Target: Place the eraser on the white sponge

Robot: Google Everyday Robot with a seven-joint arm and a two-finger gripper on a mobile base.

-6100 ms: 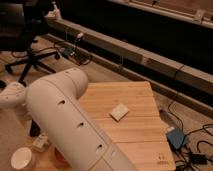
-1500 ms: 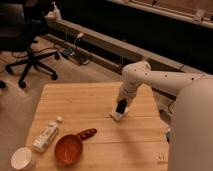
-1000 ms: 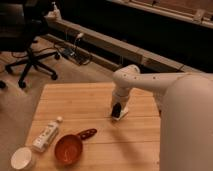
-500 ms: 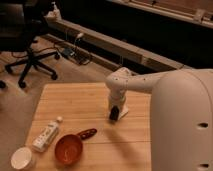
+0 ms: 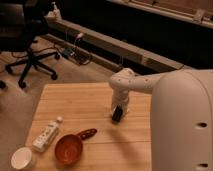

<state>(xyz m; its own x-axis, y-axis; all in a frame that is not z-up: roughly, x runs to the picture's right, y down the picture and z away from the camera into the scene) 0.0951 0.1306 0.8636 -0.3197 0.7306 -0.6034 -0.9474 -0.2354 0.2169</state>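
- Wooden table (image 5: 75, 105) fills the middle of what we see, and our big white arm (image 5: 150, 85) reaches over it from the right.
- We see our gripper (image 5: 118, 113) low over the table, near its right side.
- We see the eraser (image 5: 117, 114), a small black block, at the tip of our gripper. It looks let go there, but we cannot be sure.
- We cannot pick out the white sponge. We think it sits under the gripper, hidden.
- We think we are at the step of setting the eraser down.
- Next we need to lift straight up, so the eraser does not slide off.
- Well apart, on the left, are a white tube (image 5: 46, 136), a red scoop (image 5: 70, 146) and a white cup (image 5: 22, 158).
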